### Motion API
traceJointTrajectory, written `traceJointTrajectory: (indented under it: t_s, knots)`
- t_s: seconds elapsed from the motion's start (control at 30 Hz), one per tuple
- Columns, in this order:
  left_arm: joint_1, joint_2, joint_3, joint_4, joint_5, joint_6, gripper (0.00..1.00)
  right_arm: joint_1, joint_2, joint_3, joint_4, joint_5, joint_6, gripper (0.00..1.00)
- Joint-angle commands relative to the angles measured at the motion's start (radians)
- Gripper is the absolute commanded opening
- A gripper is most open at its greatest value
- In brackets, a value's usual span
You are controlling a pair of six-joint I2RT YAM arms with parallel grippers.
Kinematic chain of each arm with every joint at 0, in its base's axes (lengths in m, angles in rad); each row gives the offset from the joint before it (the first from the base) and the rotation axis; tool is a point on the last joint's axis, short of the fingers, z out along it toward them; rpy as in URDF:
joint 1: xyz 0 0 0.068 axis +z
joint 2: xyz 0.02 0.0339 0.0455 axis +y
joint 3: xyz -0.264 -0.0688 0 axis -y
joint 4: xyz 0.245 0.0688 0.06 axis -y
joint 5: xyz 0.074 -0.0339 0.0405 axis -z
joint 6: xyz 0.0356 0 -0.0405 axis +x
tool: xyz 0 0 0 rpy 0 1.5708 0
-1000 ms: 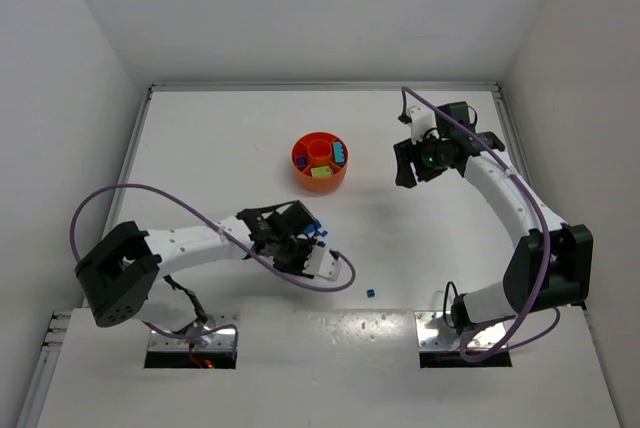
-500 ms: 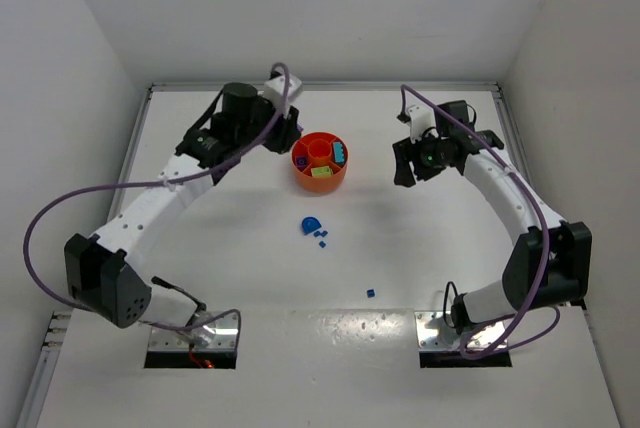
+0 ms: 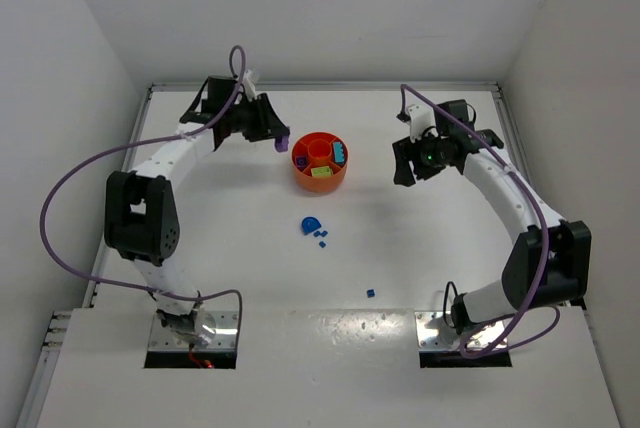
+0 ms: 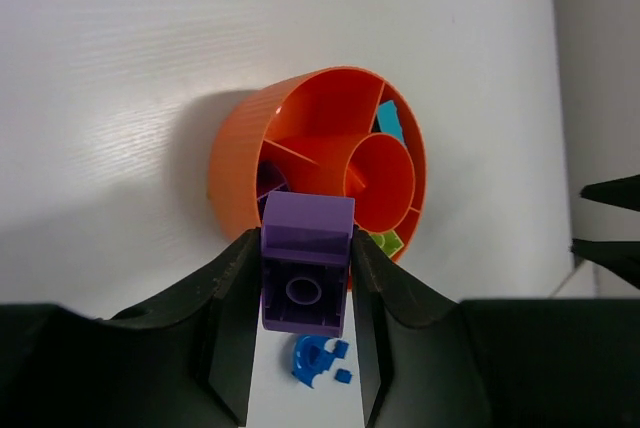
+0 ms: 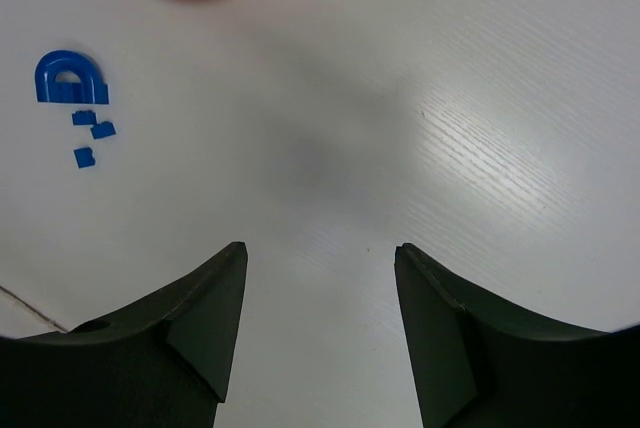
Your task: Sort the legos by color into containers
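One tiny blue plastic brick (image 3: 370,293) lies alone toward the near edge of the white table (image 3: 220,218), right of its middle. Farther in, about the table's centre, a blue arch-shaped plastic piece (image 3: 311,223) rests flat with three small blue bits (image 3: 321,238) just beside it on the near side; the right wrist view shows the same cluster (image 5: 70,78). Beyond them stands the round orange plastic bowl (image 3: 320,183), divided into wedges around a central cup, with a teal piece (image 4: 390,120), a lime-yellow piece (image 4: 385,241) and a dark purple piece (image 4: 268,180) each in a separate wedge. To the bowl's right, well apart from it, the right tool (image 3: 415,163) hangs over bare table with its jaws wide and nothing between them. At the bowl's far-left rim the left tool (image 3: 272,133) is clamped on a purple square plastic brick (image 4: 305,283), hollow underside facing the wrist camera; whether the brick touches the rim I cannot tell.
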Motion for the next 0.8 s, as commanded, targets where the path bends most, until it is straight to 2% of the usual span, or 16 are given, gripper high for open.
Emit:
traceJointTrajectory:
  t_s: [0.0,0.2,0.37,0.43,0.5,0.77]
  knots:
    - [0.013,-0.005,-0.005,0.119,0.184,-0.112,0.00,-0.002,0.008,0.041,0.008,-0.008,0.004,0.62]
    - [0.013,0.025,-0.016,0.151,0.184,-0.123,0.00,-0.002,0.008,0.041,0.008,-0.008,0.004,0.62]
    - [-0.018,0.035,-0.035,0.183,0.196,-0.123,0.04,-0.002,0.018,0.041,0.008,-0.008,0.004,0.62]
    - [-0.027,0.044,-0.035,0.183,0.187,-0.123,0.09,-0.002,0.018,0.041,0.008,-0.008,0.004,0.62]
    - [-0.036,0.044,-0.035,0.183,0.163,-0.123,0.18,-0.002,0.018,0.041,0.008,-0.008,0.004,0.62]
    - [-0.065,0.064,-0.025,0.136,0.075,-0.114,0.23,-0.002,0.018,0.032,0.008,-0.008,0.004,0.62]
